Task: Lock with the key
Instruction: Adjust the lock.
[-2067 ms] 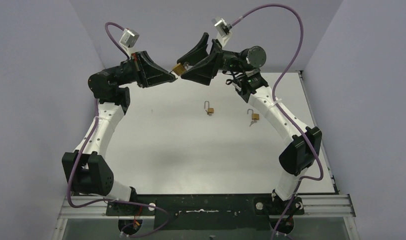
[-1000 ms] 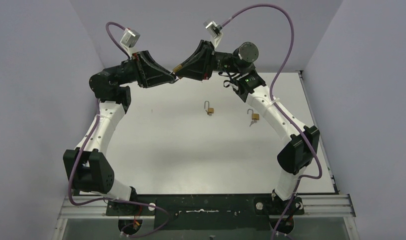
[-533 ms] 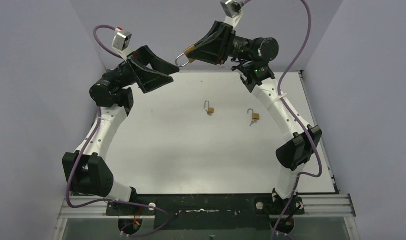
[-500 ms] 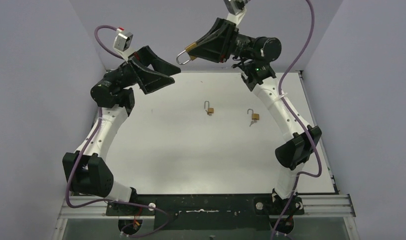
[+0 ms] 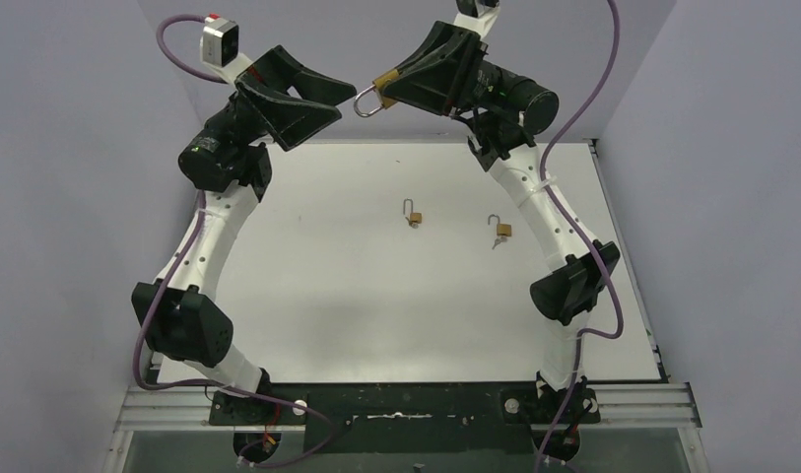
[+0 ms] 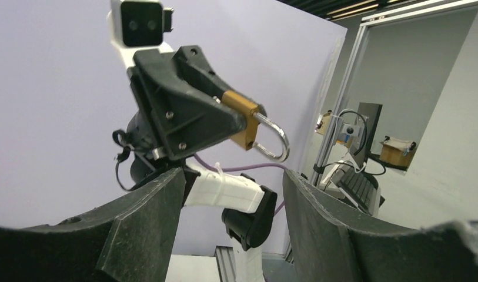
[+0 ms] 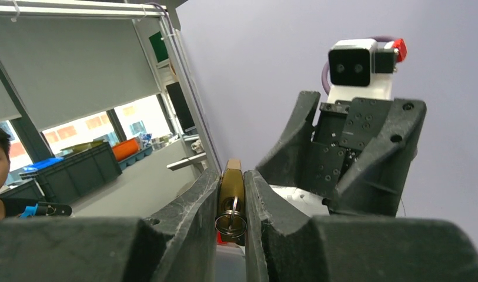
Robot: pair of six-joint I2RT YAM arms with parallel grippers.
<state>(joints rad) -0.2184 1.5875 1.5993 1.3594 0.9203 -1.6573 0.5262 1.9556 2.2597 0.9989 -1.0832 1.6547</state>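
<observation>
High above the table's far edge, my right gripper [image 5: 394, 87] is shut on a brass padlock [image 5: 383, 81]. Its steel shackle [image 5: 367, 102] points left toward my left gripper [image 5: 335, 101]. That gripper stands open just short of the shackle, holding nothing. In the right wrist view the padlock [image 7: 230, 183] is clamped between my fingers [image 7: 192, 205], and a key with its ring [image 7: 230, 223] sits in the keyhole. The left wrist view shows the padlock [image 6: 243, 120] and its shackle [image 6: 276, 141] beyond my open left gripper [image 6: 233, 179]. Whether the shackle is latched I cannot tell.
Two more brass padlocks lie on the white table [image 5: 317, 286] with raised shackles, one near the middle [image 5: 414, 216] and one to its right [image 5: 500, 230]. Grey walls close in the back and sides. Both arms reach up over the far edge.
My left gripper has opened. Both arms have risen, and the right gripper has carried the padlock up and slightly right.
</observation>
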